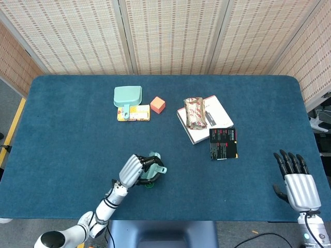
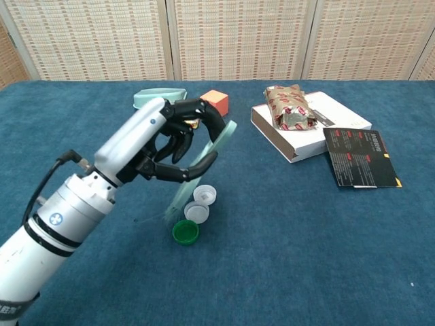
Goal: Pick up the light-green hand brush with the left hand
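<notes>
Above blue felt, left robot hand [image 2: 178, 139] grasps flat light-green hand brush [image 2: 204, 166].

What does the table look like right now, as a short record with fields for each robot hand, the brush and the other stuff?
left robot hand: holds the light-green hand brush, tilted
brush bristle end: low, beside the bottle caps
right robot hand: holds nothing, fingers apart
far left: dustpan, yellow packet, orange cube
far right: white box, wrapped parcel on it, black booklet

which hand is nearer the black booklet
Right. The right hand rests open, nearer the black booklet; the left hand, holding the light-green hand brush, is farther off.
</notes>
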You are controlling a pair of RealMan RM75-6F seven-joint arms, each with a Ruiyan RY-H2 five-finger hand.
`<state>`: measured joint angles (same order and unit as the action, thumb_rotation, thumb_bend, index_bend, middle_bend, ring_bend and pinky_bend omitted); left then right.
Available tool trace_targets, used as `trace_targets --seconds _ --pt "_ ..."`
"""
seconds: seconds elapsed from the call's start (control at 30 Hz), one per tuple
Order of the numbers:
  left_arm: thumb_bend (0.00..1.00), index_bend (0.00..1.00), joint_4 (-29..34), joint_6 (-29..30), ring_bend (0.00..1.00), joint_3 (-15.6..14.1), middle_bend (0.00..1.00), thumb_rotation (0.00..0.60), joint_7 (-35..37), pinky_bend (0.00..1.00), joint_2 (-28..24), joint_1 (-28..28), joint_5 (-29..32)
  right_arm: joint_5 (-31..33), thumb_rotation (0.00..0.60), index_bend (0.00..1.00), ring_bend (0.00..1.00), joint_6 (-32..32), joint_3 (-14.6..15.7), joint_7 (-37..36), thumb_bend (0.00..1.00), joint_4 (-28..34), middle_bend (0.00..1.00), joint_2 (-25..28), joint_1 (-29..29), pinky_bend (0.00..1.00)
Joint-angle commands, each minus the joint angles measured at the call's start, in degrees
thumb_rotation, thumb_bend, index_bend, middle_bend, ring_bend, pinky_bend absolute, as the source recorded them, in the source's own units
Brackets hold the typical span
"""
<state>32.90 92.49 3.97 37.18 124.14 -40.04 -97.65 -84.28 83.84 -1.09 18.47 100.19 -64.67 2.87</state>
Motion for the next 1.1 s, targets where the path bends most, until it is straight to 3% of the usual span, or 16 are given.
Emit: trace_targets --seconds 0.03,0.17,0.4,0.5,0.6,0.67,0.8,0.93,1.1 --pt "0.84 0.70 0.78 1.35 0.77 0.15 0.87 0.600 -2.53 0.91 -3.64 0.88 0.15 -0.19 0.600 0.00 0.00 0.06 0.11 0.19 0.22 0.11 0.00 -0.04 -0.07 0.00" --pt "0.83 0.70 1.66 0.19 0.77 -1.95 0.87 0.600 -9.85 0.91 -9.54 4.15 0.47 -0.53 0.600 0.00 0.00 0.34 0.19 0.68 0.22 0.24 0.00 -0.22 -0.18 0.00" --pt "0.79 0.69 0.40 -6.53 0.76 -5.27 0.85 0.600 -29.84 0.90 -17.24 11.16 3.22 -0.53 0.600 0.00 0.00 -0.38 0.17 1.88 0.22 0.15 0.00 -1.03 0.22 0.00" --pt "0.69 0.65 2.16 -11.00 0.73 -5.31 0.79 0.600 -33.05 0.88 -19.58 12.87 5.56 -0.53 0.600 0.00 0.00 -1.06 0.20 2.46 0.22 0.04 0.00 -1.50 0.61 0.00" --pt "0.56 0.51 5.48 -14.99 0.72 -5.06 0.66 0.600 -33.05 0.87 -21.41 13.06 7.22 -0.64 0.600 0.00 0.00 -1.37 0.31 2.91 0.22 0.04 0.00 -1.84 0.77 0.00" --pt "0.49 0.35 8.42 -17.78 0.71 -4.88 0.50 0.600 -33.79 0.87 -22.73 13.06 8.38 -0.99 0.600 0.00 0.00 -1.42 0.51 3.05 0.22 0.09 0.00 -1.93 0.80 0.00" --pt "0.39 0.12 15.63 -22.20 0.71 -4.27 0.20 0.600 -34.59 0.89 -25.61 12.72 10.44 -1.77 0.600 0.00 0.00 -1.10 0.71 2.17 0.22 -0.07 0.00 -1.89 0.71 0.00" --pt "0.34 0.01 22.11 -22.48 0.70 -3.38 0.05 0.600 -33.18 0.90 -27.99 12.48 10.88 -2.46 0.600 0.00 0.00 -0.41 0.88 1.57 0.22 -0.26 0.00 -1.72 0.41 0.00" --pt "0.32 0.00 25.44 -21.42 0.67 -3.28 0.00 0.600 -32.06 0.89 -29.33 12.44 10.04 -2.98 0.600 0.00 0.00 0.03 1.05 1.22 0.22 -0.22 0.00 -1.55 0.18 0.00"
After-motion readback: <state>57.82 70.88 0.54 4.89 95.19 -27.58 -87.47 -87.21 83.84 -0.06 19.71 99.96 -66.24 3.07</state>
